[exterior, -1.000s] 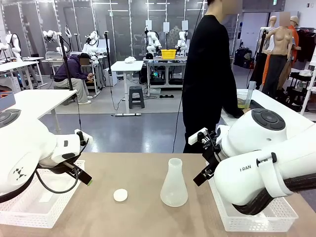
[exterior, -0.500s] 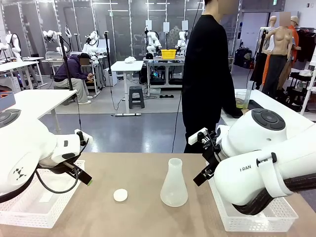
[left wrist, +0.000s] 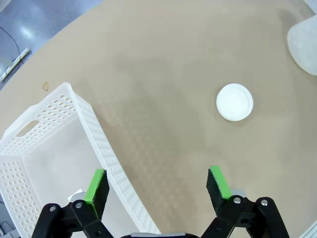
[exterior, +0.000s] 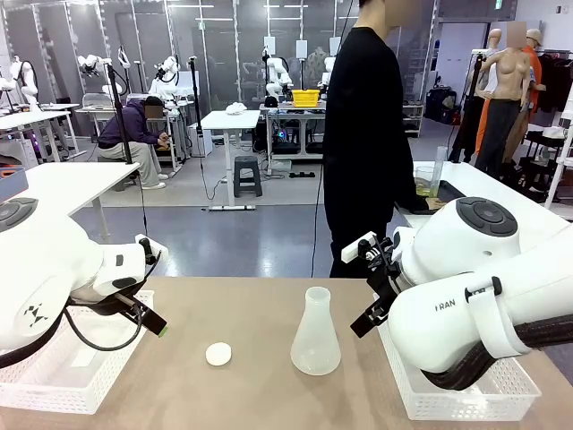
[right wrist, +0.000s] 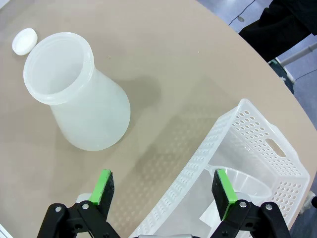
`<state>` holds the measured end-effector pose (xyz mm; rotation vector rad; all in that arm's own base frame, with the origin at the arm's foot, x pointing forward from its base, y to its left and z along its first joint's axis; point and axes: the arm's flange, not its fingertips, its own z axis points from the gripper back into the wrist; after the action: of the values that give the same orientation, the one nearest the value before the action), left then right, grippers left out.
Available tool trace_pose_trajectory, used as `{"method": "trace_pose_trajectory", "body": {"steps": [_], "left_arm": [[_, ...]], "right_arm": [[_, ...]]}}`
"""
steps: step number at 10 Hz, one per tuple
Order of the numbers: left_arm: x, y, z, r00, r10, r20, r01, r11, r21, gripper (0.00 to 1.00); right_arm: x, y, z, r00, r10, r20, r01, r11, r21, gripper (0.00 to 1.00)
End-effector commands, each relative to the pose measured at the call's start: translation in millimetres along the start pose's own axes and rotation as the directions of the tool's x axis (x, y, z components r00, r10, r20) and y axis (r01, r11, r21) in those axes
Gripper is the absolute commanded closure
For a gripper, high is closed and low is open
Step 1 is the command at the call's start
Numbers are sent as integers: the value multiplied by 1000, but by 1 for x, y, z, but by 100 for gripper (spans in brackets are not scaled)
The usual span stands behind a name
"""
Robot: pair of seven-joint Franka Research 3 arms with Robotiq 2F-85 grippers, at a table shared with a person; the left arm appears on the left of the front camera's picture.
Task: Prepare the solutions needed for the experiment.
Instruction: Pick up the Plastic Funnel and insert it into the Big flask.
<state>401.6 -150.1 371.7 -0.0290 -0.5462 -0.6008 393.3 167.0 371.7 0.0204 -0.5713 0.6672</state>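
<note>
Front view: the solutions, a shallow yellow-green layer in a clear beaker, stand on the side table by the person, well beyond the empty flask; right arm nearer.

Left wrist view: left gripper wide open, empty.

Right wrist view: right gripper wide open, empty.

The right gripper is hanging wide open at 6 o'clock, one green pad over the table, the other over the basket. The flask is standing upright at 10 o'clock, and the cap is lying at 11 (just apart from it). The basket, at 4 o'clock, is holding a clear cup.
</note>
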Motion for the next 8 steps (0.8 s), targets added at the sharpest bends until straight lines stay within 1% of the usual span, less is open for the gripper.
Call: {"method": "trace_pose_trajectory", "body": {"steps": [1,2,3,4,5,6,7,8], "left_arm": [[7,0,17,1000,-10,26,10,1000,-5,0],[14,-2,40,998,-6,70,7,1000,-5,0],[16,-6,61,993,-38,108,37,999,10,0],[15,-10,77,989,-64,133,61,998,25,0],[14,-12,84,986,-76,148,73,997,26,0],[12,-17,94,980,-81,181,83,996,-5,0],[13,-17,95,978,-88,191,88,996,5,0],[15,-13,87,985,-73,157,74,997,1,0]], "right_arm": [[10,1,21,1000,-14,25,15,1000,-25,0],[20,6,47,998,-41,36,44,996,-72,0],[25,12,69,997,-39,65,45,996,-81,0],[28,16,84,996,-44,84,54,991,-124,0],[32,23,95,995,-70,73,80,986,-149,0],[36,29,103,994,-50,94,64,986,-157,0],[39,34,108,997,-34,72,46,983,-175,0],[41,35,107,999,-32,44,40,975,-218,0]]}}
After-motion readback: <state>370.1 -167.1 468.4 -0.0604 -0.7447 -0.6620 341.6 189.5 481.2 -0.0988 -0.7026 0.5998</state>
